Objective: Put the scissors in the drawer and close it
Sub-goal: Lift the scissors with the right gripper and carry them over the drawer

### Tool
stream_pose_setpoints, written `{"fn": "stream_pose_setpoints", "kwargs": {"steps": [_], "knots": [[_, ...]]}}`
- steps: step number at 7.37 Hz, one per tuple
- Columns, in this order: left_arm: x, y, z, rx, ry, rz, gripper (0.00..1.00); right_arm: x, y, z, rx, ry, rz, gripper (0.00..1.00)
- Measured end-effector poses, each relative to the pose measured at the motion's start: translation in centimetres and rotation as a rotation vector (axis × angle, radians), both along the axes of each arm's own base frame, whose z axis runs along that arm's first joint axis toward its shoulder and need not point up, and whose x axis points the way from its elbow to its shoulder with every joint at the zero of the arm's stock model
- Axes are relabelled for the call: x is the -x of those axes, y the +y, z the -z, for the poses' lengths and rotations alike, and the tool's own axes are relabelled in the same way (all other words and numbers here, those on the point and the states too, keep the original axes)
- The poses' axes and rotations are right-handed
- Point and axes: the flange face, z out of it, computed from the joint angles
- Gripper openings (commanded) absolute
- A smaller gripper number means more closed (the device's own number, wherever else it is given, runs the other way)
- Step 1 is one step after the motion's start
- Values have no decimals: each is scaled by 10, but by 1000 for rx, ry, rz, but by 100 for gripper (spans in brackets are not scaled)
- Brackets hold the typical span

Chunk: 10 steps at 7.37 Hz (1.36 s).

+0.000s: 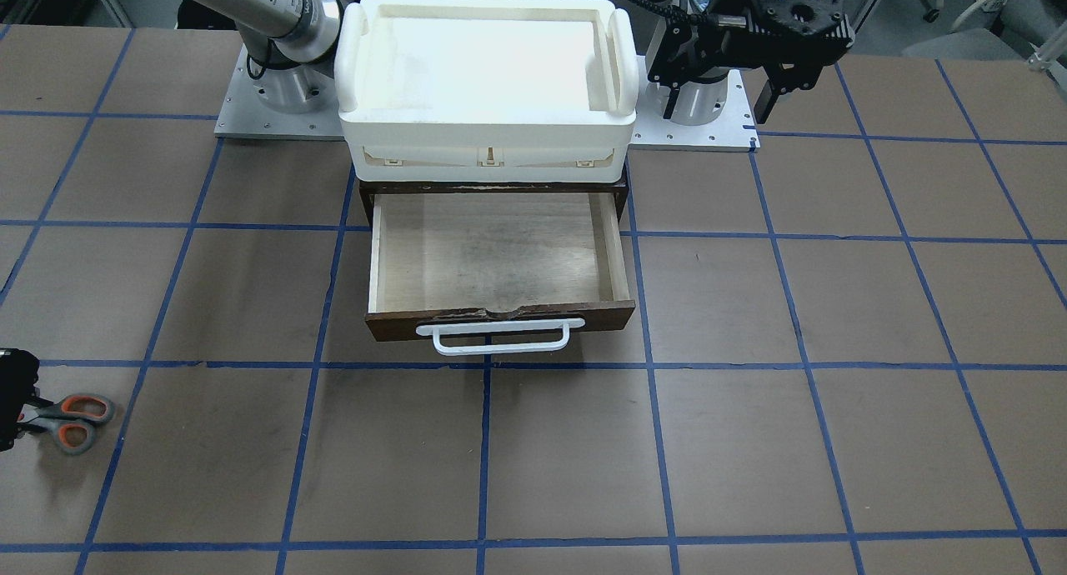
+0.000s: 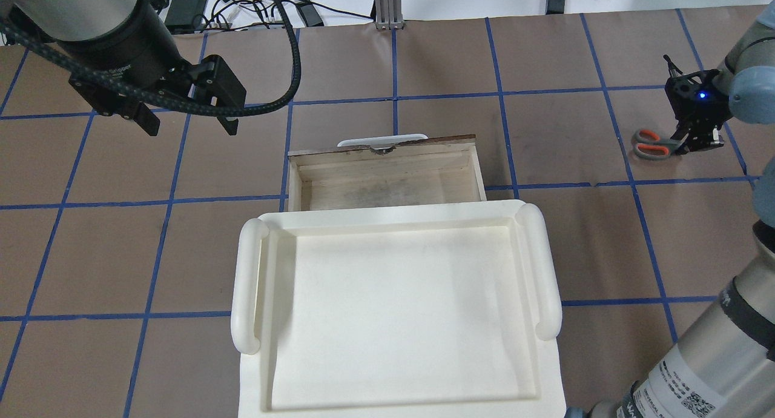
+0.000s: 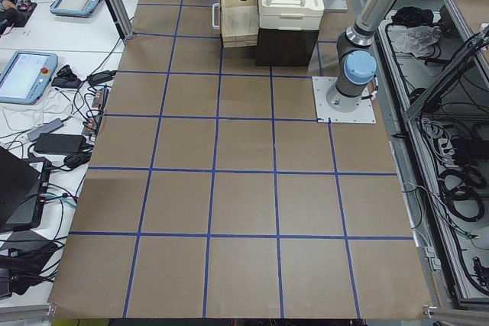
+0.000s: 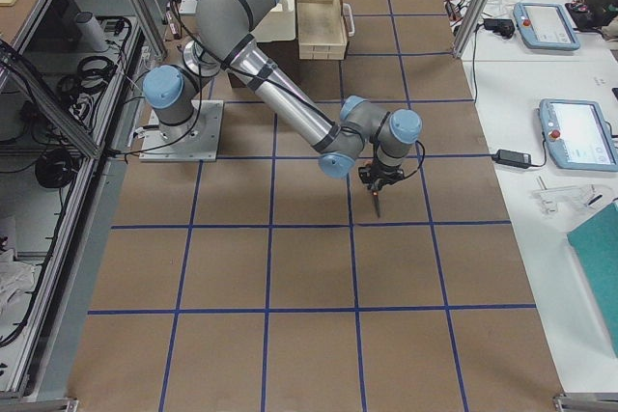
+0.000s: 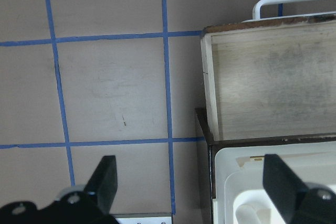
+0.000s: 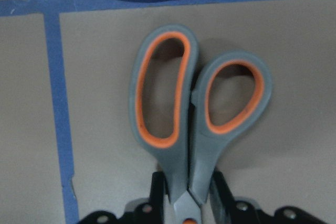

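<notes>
The scissors (image 6: pixel 184 114), with grey handles lined orange, lie at the table's far right (image 2: pixel 652 143), also seen in the front view (image 1: pixel 73 422). My right gripper (image 2: pixel 696 138) points down at them. Its dark fingers (image 6: pixel 156 187) sit tight on both sides of the neck just behind the handles, so it is shut on the scissors. The blades are hidden under the gripper. The wooden drawer (image 1: pixel 500 318) is pulled open and holds nothing, with its white bar handle (image 1: pixel 500 338) toward the operators. My left gripper (image 2: pixel 189 122) hangs open and empty above the table beside the drawer (image 5: pixel 262 82).
A white plastic tray-like box (image 2: pixel 393 309) sits on the dark cabinet above the drawer. Blue tape lines grid the brown table (image 1: pixel 750 442). The arm base plates (image 1: pixel 275 100) stand either side of the cabinet.
</notes>
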Motion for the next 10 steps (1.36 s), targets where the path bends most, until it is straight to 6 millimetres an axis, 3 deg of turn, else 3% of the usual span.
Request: {"fn": "stream_pose_setpoints", "kwargs": {"steps": [2, 4, 7, 10], "knots": [[0, 0, 0, 0, 0, 0, 100, -5, 0, -22, 20, 20, -12, 0], [0, 0, 0, 0, 0, 0, 100, -25, 0, -64, 63, 35, -33, 0], [0, 0, 0, 0, 0, 0, 100, -106, 11, -159, 137, 38, -89, 0], [0, 0, 0, 0, 0, 0, 100, -217, 36, -226, 172, 11, -131, 0]]}}
